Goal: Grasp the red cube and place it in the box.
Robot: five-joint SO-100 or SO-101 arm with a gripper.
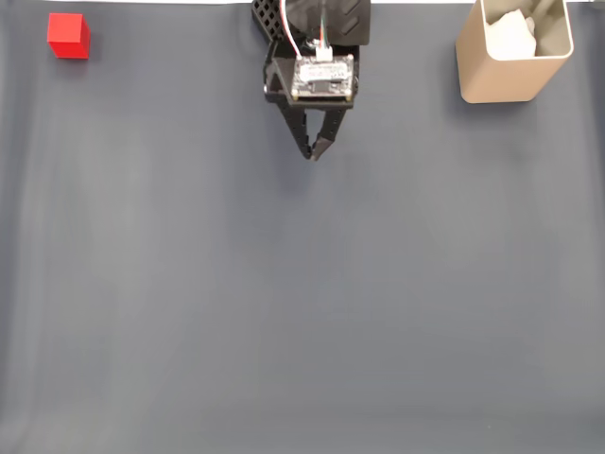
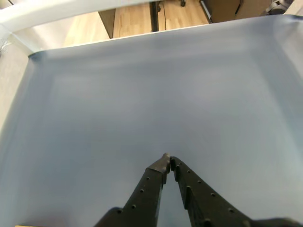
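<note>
Wrist view: the jaws [image 2: 167, 160] enter from the bottom edge, two black perforated fingers [image 2: 150, 187] meeting at the tips — closed, nothing held between them. Ahead of the tips lies bare grey-blue worktop [image 2: 142, 104], and beyond its far edge a strip of wooden floor [image 2: 135, 19]. Fixed view: the jaws [image 1: 311, 151] sit near the top centre, tips together and pointing down the frame, under a circuit board [image 1: 324, 78] with red and white wires. The red cube [image 1: 68, 36] rests on the worktop at the top left corner, well apart from the jaws and far off to their left in this view — no contact. The box [image 1: 510, 57] stands upright at the top right, also well apart from the jaws, with something white [image 1: 512, 36] inside its mouth.
</note>
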